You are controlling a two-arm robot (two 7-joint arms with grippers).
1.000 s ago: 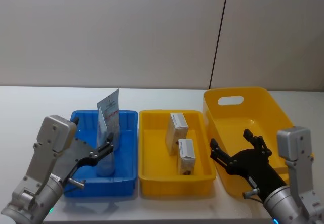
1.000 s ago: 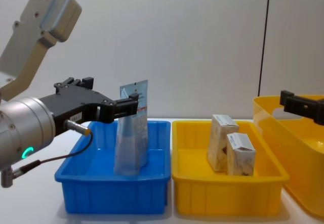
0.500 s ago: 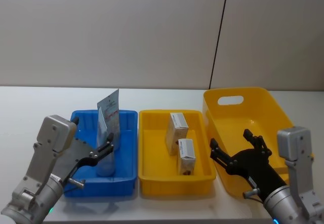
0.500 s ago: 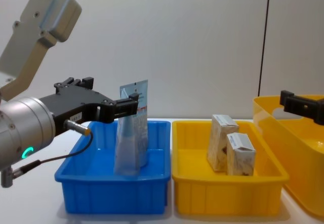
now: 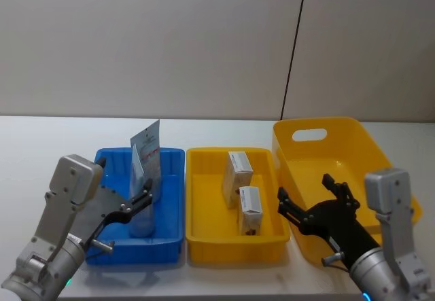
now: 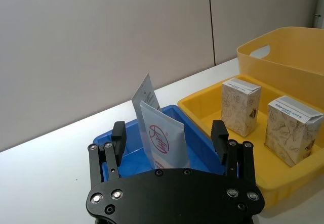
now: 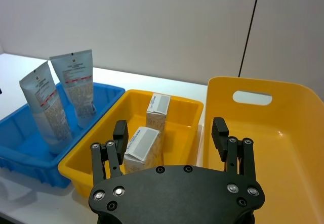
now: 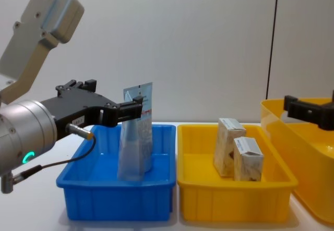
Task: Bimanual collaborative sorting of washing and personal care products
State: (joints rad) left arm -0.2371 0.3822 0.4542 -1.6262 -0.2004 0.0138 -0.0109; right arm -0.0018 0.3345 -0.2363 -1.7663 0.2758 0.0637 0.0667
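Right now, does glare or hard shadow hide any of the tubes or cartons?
No. Head view: soft, even light, with the squeeze tubes and cartons plainly lit. Left wrist view: the white table is bright behind the blue tray, but there is no glare on the tubes. Right wrist view: just a soft shadow on the table beside that tray.

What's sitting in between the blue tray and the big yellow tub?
The smaller yellow tray sits between the blue tray and the big yellow tub. It holds a rear carton and a front carton. The head view shows this.
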